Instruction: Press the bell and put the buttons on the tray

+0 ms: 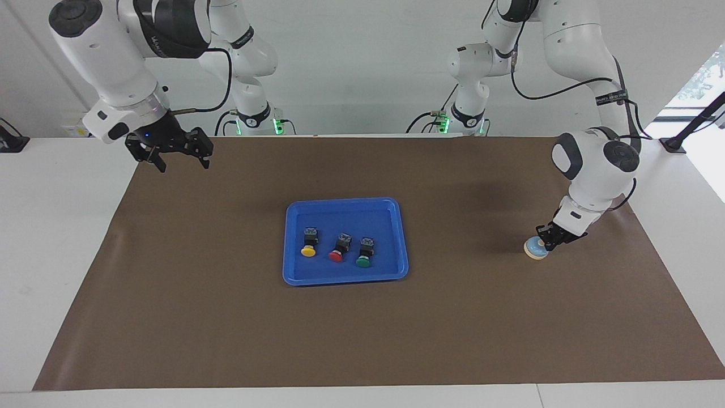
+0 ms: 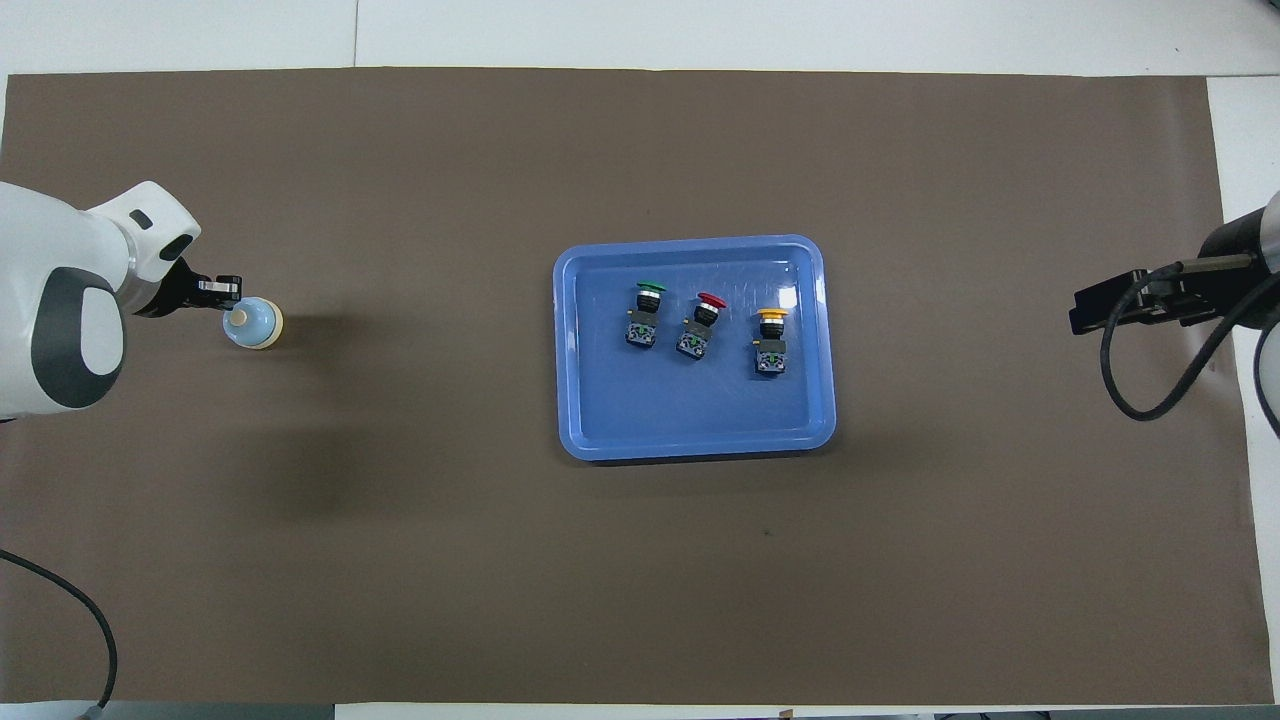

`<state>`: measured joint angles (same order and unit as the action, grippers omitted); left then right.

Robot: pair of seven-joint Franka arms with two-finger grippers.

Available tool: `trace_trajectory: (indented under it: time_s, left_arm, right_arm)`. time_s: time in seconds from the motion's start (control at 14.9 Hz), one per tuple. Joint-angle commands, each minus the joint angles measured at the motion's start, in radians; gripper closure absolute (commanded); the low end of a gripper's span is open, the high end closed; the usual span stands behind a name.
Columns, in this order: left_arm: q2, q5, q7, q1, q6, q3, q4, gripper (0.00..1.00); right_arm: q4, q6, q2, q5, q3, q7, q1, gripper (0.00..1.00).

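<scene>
Bell [image 1: 534, 249]: we see one, light-blue dome on cream base, toward the left arm's end of the brown mat [image 1: 226, 317].
Buttons: we count three in the blue tray [image 1: 294, 272]: yellow [image 1: 308, 242], red [image 1: 338, 248], green [image 1: 365, 253].
Left gripper [image 1: 548, 242]: pressed together, on the bell.
Right gripper [image 1: 182, 164]: spread, waiting.

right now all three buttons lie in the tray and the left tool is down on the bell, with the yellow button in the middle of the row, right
One detail is off: the red button sits in the middle of the row, not the yellow button, which lies at the right arm's end, with the green button at the other. The overhead view shows it. All three do lie in the tray, and the left tool is down on the bell.
</scene>
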<state>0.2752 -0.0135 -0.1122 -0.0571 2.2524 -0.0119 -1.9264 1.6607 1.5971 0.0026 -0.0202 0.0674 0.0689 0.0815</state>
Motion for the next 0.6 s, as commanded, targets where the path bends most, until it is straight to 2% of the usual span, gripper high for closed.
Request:
trace_trajectory:
  time_s: [0.0,0.27,0.54]
  left_arm:
    - [-0.005,-0.017,-0.007,-0.003,-0.131,0.003,0.095,1.0]
    - [-0.019,-0.019,-0.003,0.008,-0.048,0.003,0.018,1.0]
    - [-0.044,-0.019,-0.003,0.013,0.082,0.003,-0.114,1.0]
  right_arm:
    - [0.008,-0.011,-0.012,-0.015,0.009,-0.003,0.014,0.0]
    - [0.008,-0.011,-0.012,-0.015,0.009,-0.003,0.014,0.0]
    - [0.008,-0.011,-0.012,-0.015,0.009,-0.003,0.014,0.0]
